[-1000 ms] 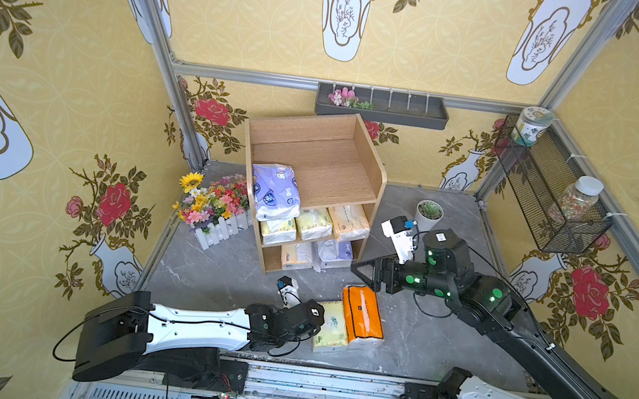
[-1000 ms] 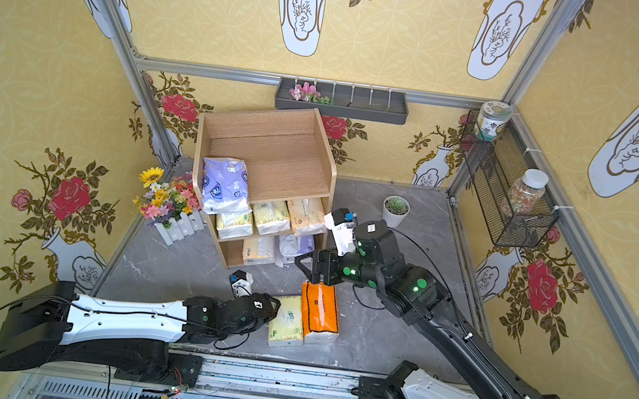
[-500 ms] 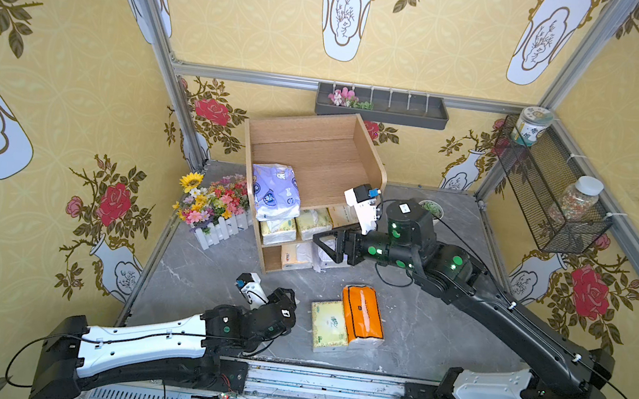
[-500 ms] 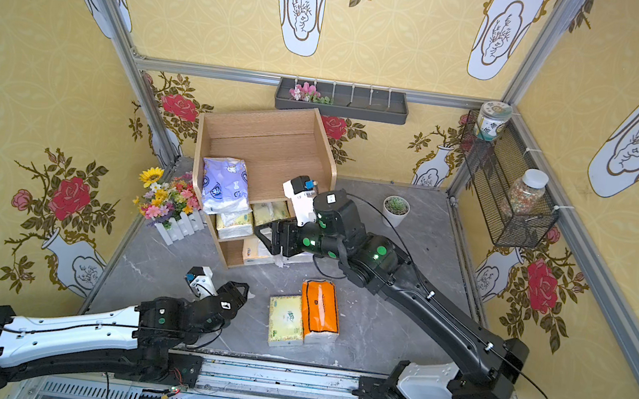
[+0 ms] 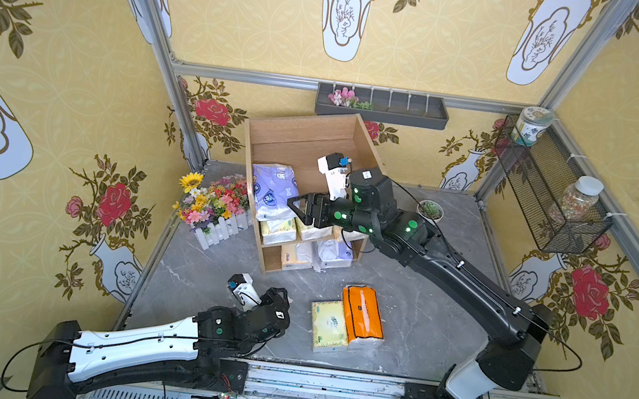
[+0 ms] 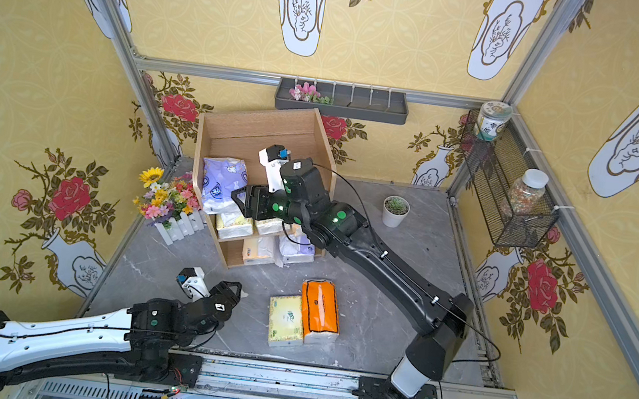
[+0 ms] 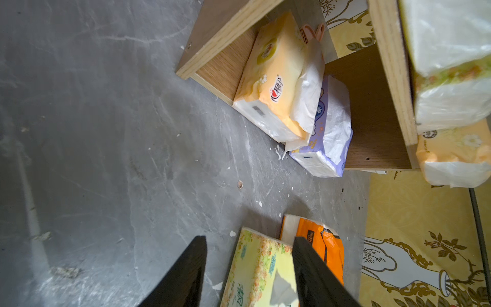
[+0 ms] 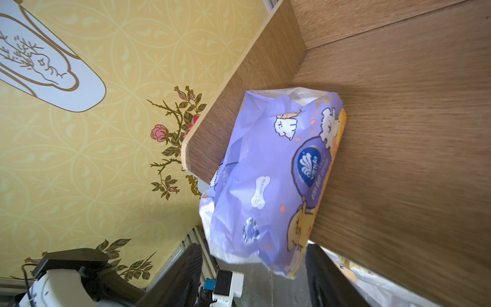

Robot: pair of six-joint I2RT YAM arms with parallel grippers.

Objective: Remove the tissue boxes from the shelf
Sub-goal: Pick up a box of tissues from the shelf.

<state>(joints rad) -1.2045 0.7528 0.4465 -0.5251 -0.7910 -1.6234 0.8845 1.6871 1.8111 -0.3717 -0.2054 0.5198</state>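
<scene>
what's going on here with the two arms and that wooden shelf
The robot is emptying the wooden shelf. The right arm reaches to the top tier, open jaws straddling the near end of a lavender pack, not closed on it. The left arm is low over the table, jaws open and empty. An orange pack and a pale yellow pack lie side by side on the table. More packs sit on the lower tiers.
</scene>
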